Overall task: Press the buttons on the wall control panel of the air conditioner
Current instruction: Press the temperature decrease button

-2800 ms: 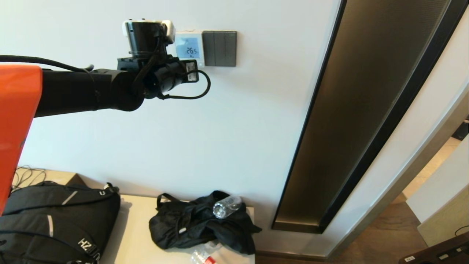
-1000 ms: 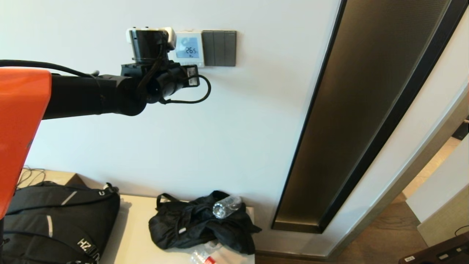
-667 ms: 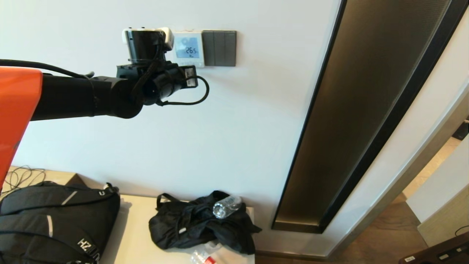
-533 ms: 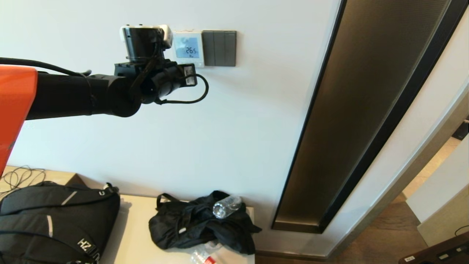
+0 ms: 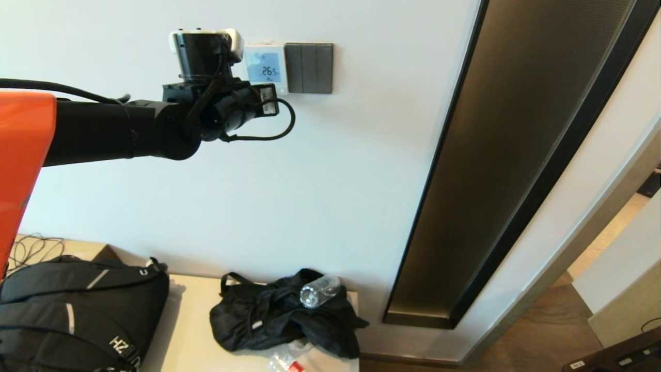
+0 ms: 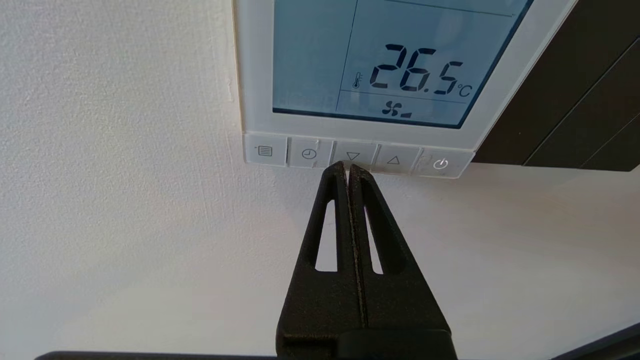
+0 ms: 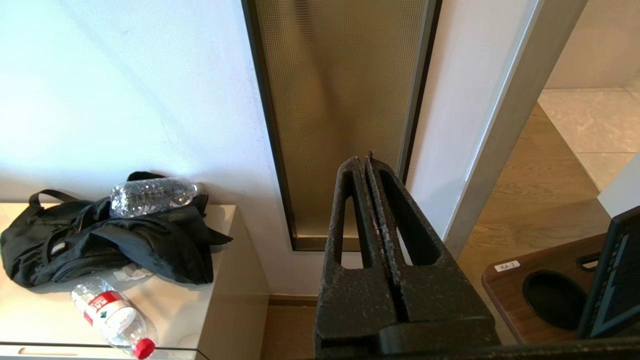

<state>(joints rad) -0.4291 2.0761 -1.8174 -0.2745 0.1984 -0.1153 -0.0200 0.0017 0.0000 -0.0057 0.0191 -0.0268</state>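
Observation:
The air conditioner's wall control panel is a white square thermostat on the wall. Its blue-lit screen reads 26.5 °C with a fan sign. The buttons run in a row under the screen. My left gripper is shut and empty. Its tips are at the lower edge of the down-arrow key; I cannot tell whether they touch it. In the head view the left wrist hides the fingers. My right gripper is shut and empty, parked low and out of the head view.
A dark grey three-part switch plate adjoins the thermostat on its right. A tall dark glass panel is set in the wall further right. Below, a low cabinet carries a black bag, a bottle and a backpack.
The left wrist was lower and further right a second ago, then shifted left and rose slightly. The screen reads 26.5 throughout.

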